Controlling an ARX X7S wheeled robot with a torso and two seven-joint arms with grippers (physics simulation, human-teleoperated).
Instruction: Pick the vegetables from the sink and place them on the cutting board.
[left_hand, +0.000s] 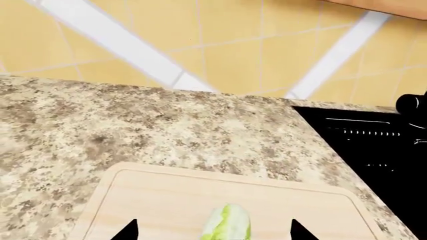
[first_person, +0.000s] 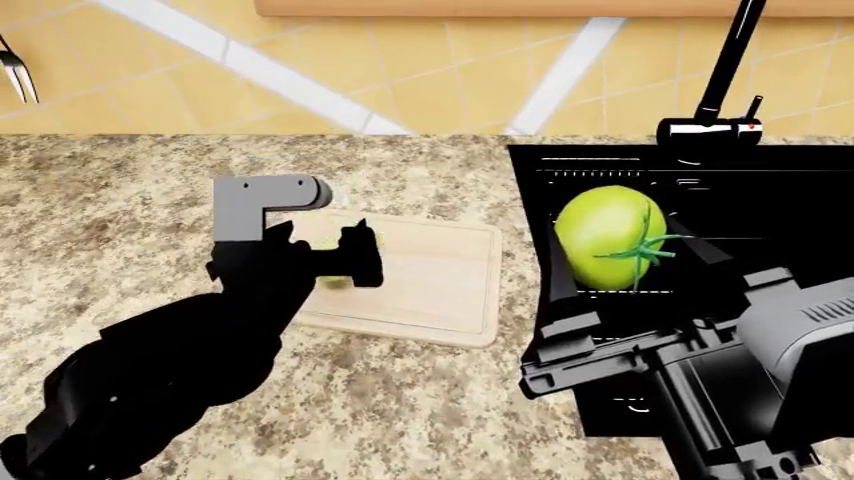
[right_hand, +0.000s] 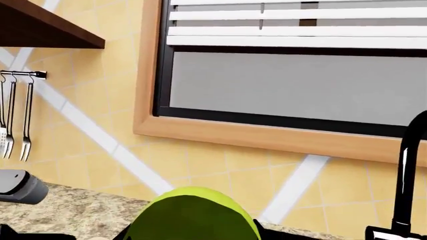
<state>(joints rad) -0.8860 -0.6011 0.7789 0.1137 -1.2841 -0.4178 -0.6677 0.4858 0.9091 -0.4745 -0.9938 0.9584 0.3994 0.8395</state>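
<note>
The pale-green, leafy, elongated cabbage piece (left_hand: 227, 222) lies on the light beige wooden cutting board (left_hand: 167, 195), between the 2 dark fingertips of the left gripper (left_hand: 213, 231). The left wrist view shows clear board on both sides of the leaf, so those fingers look spread and released, not pinching it. In the head view the black left arm covers most of the piece.

The round, glossy yellow-green tomato (first_person: 610, 238) with its dark green stem star sits clamped between the 2 black fingers of the right gripper (first_person: 617, 262), above the glossy black rectangular sink (first_person: 787, 215) with its thin white ridge lines. The right wrist view shows only its smooth upper curve.

The step in hand appears to be carrying the tomato to the board. It would be done well by moving it sideways over the sink's edge and aiming for the bare part of the board nearest the sink, lowering until it rests before letting go, since a smooth round fruit will likely roll. The left arm should probably lift clear first, because it crowds the board.

Around them spreads the speckled beige-and-brown granite counter (first_person: 400, 410), matte and grainy beside the board's grooved, round-cornered rim. Behind stand a tall black faucet (first_person: 730, 70) and yellow wall tiles (first_person: 427, 60).
</note>
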